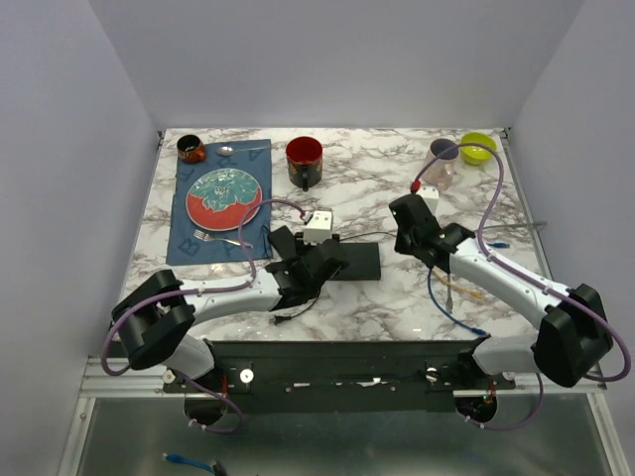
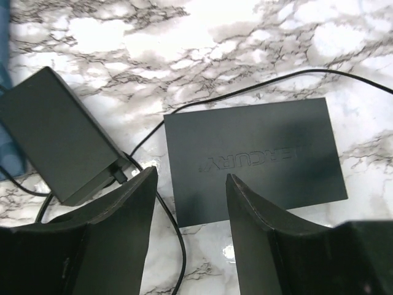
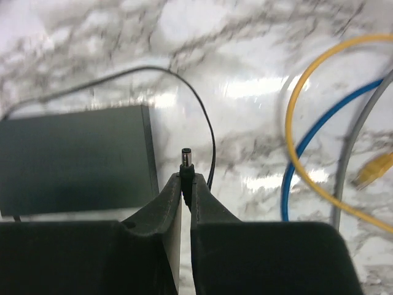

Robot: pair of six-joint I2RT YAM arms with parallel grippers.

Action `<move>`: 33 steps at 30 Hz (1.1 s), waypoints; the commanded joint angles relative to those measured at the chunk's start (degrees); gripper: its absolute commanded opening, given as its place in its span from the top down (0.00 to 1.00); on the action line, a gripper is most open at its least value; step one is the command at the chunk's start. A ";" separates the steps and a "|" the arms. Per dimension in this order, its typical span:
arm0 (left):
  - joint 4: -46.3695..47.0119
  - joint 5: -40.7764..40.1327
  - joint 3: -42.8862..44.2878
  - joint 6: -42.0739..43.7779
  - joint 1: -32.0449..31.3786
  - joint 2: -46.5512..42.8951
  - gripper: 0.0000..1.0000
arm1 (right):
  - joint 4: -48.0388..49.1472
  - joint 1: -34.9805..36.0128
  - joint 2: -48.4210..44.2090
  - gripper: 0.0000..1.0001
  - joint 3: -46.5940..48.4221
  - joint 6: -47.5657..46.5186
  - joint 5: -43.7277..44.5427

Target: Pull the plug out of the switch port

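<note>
Looks like the barrel plug (image 3: 186, 158) is pinched in the right pincer (image 3: 186, 184), tip poking straight out past the fingertips, clear of the black switch (image 3: 73, 160) just to its left, while the left pincer (image 2: 190, 176) hangs wide over that switch's near edge.

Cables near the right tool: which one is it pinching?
The thin black cable, pinched at its barrel plug by the right tool. The yellow cable, blue cable and grey cable lie loose beside it.
</note>
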 commanded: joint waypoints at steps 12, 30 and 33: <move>-14.83 -11.61 -7.96 -12.11 -0.08 -21.63 0.32 | 31.47 -6.37 11.01 0.99 15.07 -0.60 -26.63; -30.40 -15.05 -10.41 -28.90 0.71 -32.79 0.12 | 27.85 8.92 29.11 0.99 28.07 -9.12 -58.69; -31.98 -14.96 -11.30 -30.49 0.71 -34.47 0.12 | 22.82 9.45 32.19 0.92 29.83 -10.44 -50.61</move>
